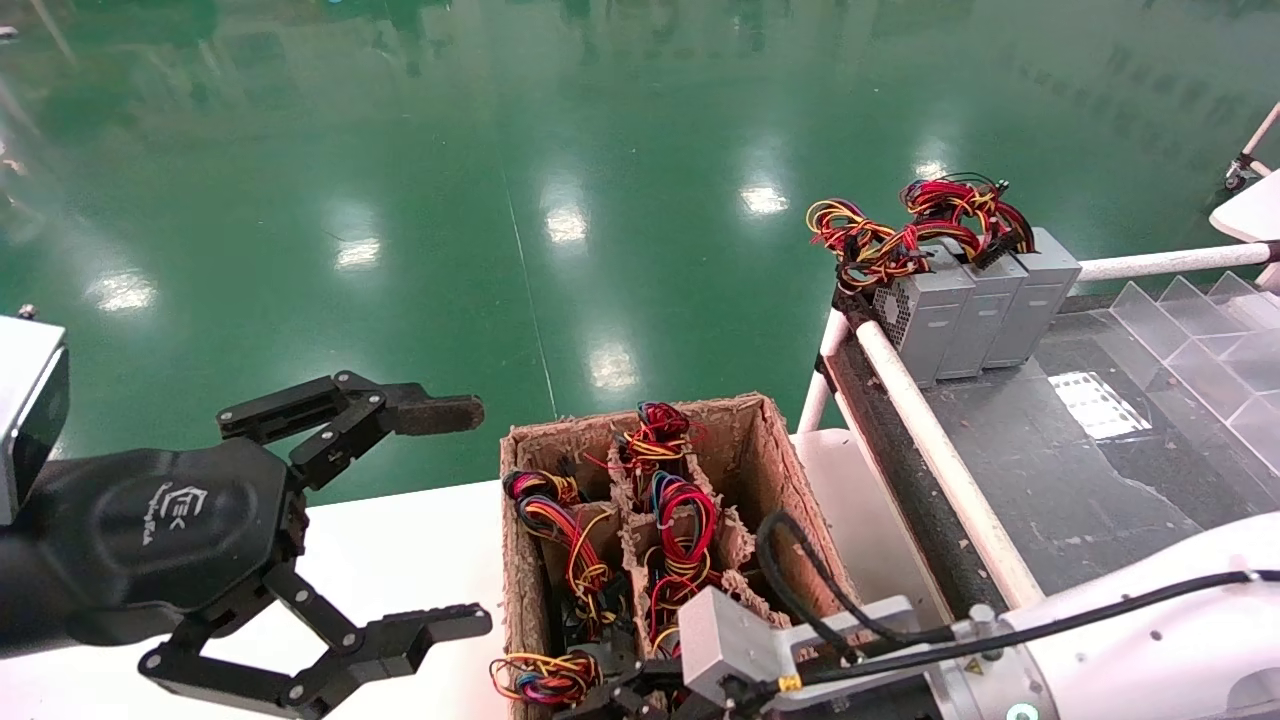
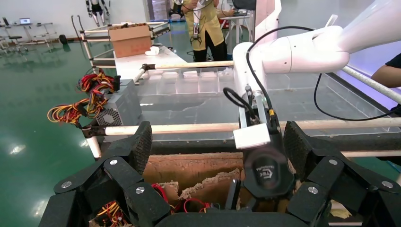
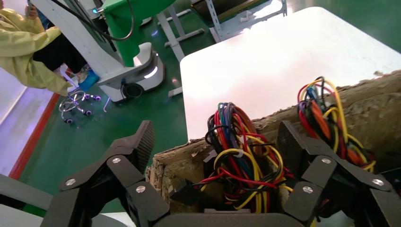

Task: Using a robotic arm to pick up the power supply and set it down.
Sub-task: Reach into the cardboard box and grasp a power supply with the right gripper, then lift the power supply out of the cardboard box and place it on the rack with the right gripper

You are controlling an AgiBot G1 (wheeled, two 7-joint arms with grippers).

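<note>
The box (image 1: 770, 470) sits on the bench (image 1: 400, 560) before me, wired supplies (image 1: 680, 520) in its cells. Behind and right of it, three supplies (image 1: 980, 300) stand side by side on the pipe-framed table.

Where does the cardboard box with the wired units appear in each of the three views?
Head view: the box is at bottom centre, between the two arms.
Left wrist view: its brown wall shows low in the picture, behind the left gripper.
Right wrist view: its torn rim lies past the right gripper.
Shared landmark: the wire bundles in it.
</note>
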